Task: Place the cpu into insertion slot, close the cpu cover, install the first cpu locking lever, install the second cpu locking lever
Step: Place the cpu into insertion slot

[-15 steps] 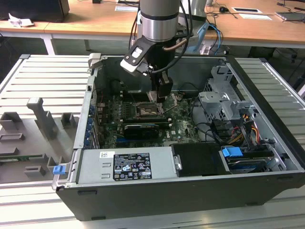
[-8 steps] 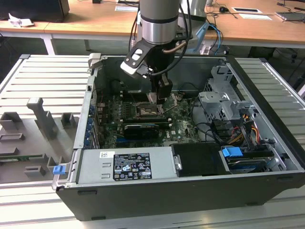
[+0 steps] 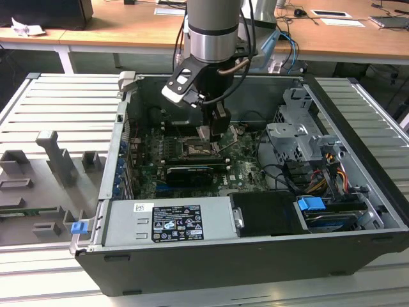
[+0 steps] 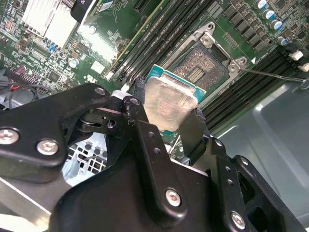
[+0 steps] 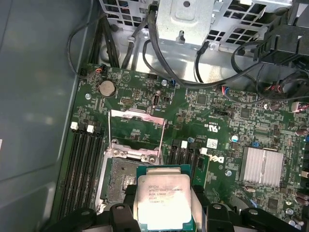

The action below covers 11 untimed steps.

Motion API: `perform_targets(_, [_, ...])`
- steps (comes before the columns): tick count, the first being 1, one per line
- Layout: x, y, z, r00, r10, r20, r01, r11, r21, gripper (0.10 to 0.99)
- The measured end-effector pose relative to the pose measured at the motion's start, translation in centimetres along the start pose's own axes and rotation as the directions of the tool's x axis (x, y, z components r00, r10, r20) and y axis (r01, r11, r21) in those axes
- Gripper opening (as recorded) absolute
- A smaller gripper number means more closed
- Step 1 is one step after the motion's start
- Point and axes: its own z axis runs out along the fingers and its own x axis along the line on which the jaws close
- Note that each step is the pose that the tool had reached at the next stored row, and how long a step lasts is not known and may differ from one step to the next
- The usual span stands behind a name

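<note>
My gripper [image 3: 211, 131] is inside the open computer case, shut on the cpu [image 4: 166, 104], a flat square chip with a pale metal top held by its two opposite edges. In both wrist views the cpu [image 5: 164, 198] hangs slightly above and partly beside the insertion slot [image 5: 120, 179], apart from it. The insertion slot [image 4: 205, 67] is uncovered, and its dark recessed middle shows. The cpu cover [image 5: 137, 114], a thin metal frame with a square window, stands flipped open at the slot's far edge. A thin lever rod [image 4: 270, 75] sticks out beside the socket.
Black memory slots [image 5: 82, 164] run along both sides of the socket. A finned heatsink [image 5: 263, 166], a long black graphics card [image 3: 188, 173], a metal drive cage [image 3: 300, 134] with cables, and the power supply [image 3: 172, 220] surround it. A grey fixture tray [image 3: 51, 166] lies outside the case.
</note>
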Motion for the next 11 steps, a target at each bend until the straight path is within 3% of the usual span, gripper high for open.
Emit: perform_targets(11, [0.01,-0.12,0.56,0.9998,0.019,0.0017,-0.019,0.9998,0.000,0.529])
